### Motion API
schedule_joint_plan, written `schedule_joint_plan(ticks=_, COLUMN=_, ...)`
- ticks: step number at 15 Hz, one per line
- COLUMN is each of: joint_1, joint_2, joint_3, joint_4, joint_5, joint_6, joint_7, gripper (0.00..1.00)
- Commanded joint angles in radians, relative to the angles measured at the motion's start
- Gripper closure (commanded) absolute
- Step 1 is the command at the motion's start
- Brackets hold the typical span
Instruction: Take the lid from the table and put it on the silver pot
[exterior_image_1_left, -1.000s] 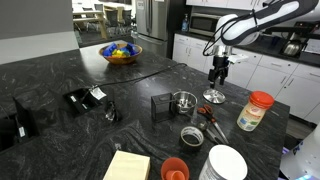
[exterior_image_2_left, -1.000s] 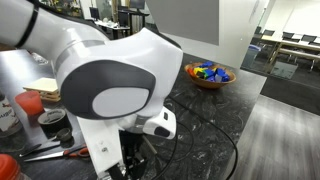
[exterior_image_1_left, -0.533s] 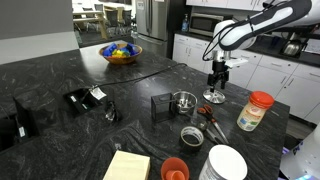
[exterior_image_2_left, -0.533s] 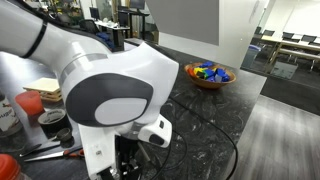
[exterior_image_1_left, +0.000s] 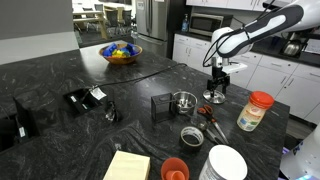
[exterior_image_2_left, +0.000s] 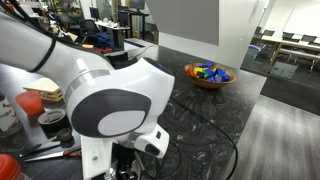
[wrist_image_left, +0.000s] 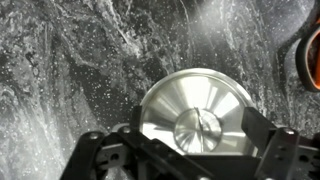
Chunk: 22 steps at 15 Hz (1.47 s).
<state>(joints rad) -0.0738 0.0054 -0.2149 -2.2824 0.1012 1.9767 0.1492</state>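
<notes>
The lid (exterior_image_1_left: 212, 98) is a flat silvery disc lying on the dark stone table, to the right of the silver pot (exterior_image_1_left: 184, 101). My gripper (exterior_image_1_left: 215, 86) hangs straight above the lid, close to it. In the wrist view the lid (wrist_image_left: 190, 95) fills the lower middle, its knob at the centre. My gripper (wrist_image_left: 183, 147) is open, with one finger on each side of the lid and nothing gripped. In an exterior view my arm hides the lid and the pot, and the gripper (exterior_image_2_left: 125, 170) shows only at the bottom edge.
Red-handled scissors (exterior_image_1_left: 213, 116) lie just in front of the lid. A dark round object, an orange cup (exterior_image_1_left: 175, 168), a white-lidded tub (exterior_image_1_left: 228, 162) and a red-capped jar (exterior_image_1_left: 255, 110) stand nearby. A dark box (exterior_image_1_left: 160, 106) adjoins the pot. A bowl of colourful things sits at the back.
My gripper has come down toward the lid over the last second. The lid and the pot have not moved.
</notes>
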Motion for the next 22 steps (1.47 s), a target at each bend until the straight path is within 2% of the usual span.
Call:
schedule_joint_plan(ticks=1, joint_1=-0.027, joint_2=0.0, joint_3=0.026, joint_4=0.002, joint_5=0.0, joint_6=-0.001, joint_7=0.001, gripper=0.0)
schedule_joint_plan(ticks=8, joint_1=-0.016, joint_2=0.004, joint_3=0.048, joint_4=-0.002, joint_5=-0.016, joint_6=0.027, joint_7=0.064, gripper=0.0)
schedule_joint_plan(ticks=14, joint_1=-0.04, joint_2=0.026, joint_3=0.038, joint_4=0.0, joint_5=-0.063, joint_6=0.066, joint_7=0.12, gripper=0.0)
schedule_joint_plan(ticks=15, joint_1=-0.043, joint_2=0.028, joint_3=0.038, joint_4=-0.001, joint_5=-0.06, joint_6=0.07, joint_7=0.121, gripper=0.09)
schedule_joint_plan(ticks=16, joint_1=-0.046, joint_2=0.03, joint_3=0.038, joint_4=0.0, joint_5=-0.055, joint_6=0.074, joint_7=0.119, gripper=0.27)
schedule_joint_plan(ticks=22, joint_1=-0.041, joint_2=0.019, joint_3=0.048, joint_4=0.012, joint_5=-0.036, joint_6=0.069, joint_7=0.122, gripper=0.69)
